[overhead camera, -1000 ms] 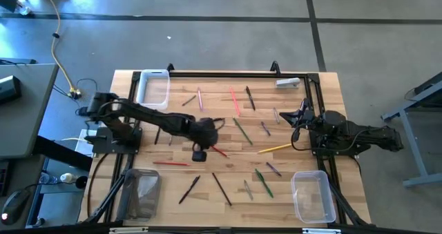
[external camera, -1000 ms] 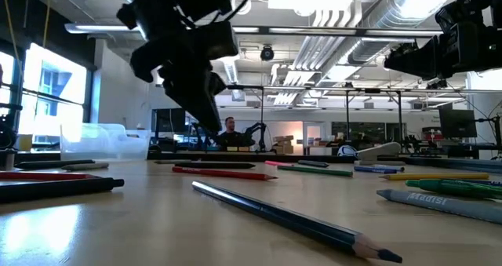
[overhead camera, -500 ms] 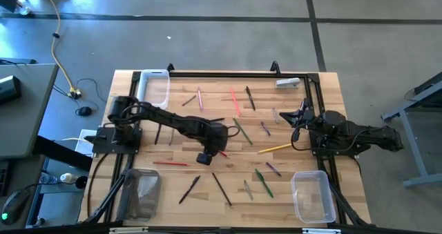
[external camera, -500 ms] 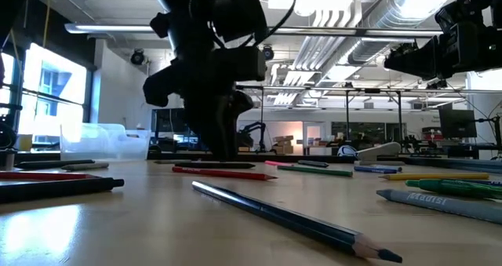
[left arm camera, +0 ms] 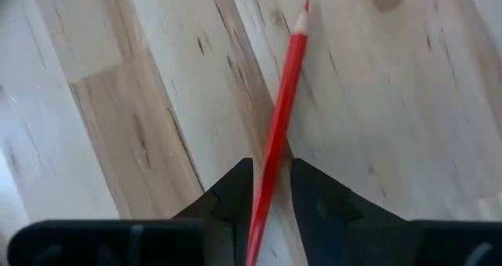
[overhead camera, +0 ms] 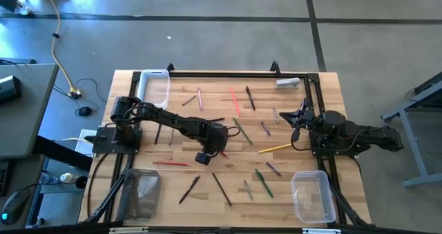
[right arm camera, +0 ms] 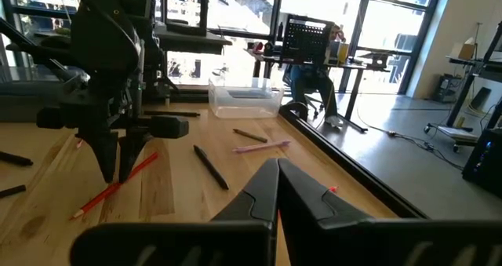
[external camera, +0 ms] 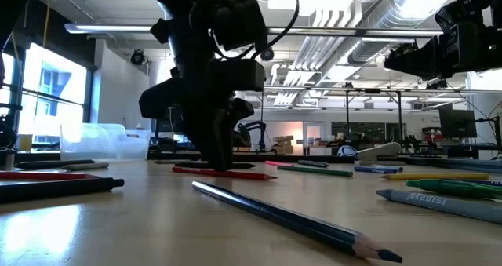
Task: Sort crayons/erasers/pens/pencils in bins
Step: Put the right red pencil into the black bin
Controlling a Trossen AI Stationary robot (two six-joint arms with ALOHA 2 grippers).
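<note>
A wooden table (overhead camera: pixel 207 186) seen from above carries a black frame, two dark robot arms, three clear bins and a scatter of thin coloured pencils, pens and crayons. The left arm reaches from the table's left edge toward the middle, and its left gripper (overhead camera: pixel 219 151) points down at a red pencil (left arm camera: pixel 281 117) lying flat on the wood near the table's centre. In the left wrist view the two dark fingers (left arm camera: pixel 227 199) stand on either side of the red pencil with the shaft running between them; they look very close to it, but whether they actually pinch it cannot be told. The right arm rests at the table's right edge, and its right gripper (overhead camera: pixel 298 117) has its jaws pressed together with nothing between them. One white-rimmed bin (overhead camera: pixel 141 89) sits at the far left corner, a grey-tinted bin (overhead camera: pixel 141 194) at the near left corner, and a clear bin (overhead camera: pixel 311 195) at the near right corner. The other sticks lie loose across the tabletop between the arms, among them a yellow pencil (overhead camera: pixel 275 149) just beside the right arm, a green stick (overhead camera: pixel 264 181) near the clear bin, and a pink stick (overhead camera: pixel 200 98) toward the far side.
</note>
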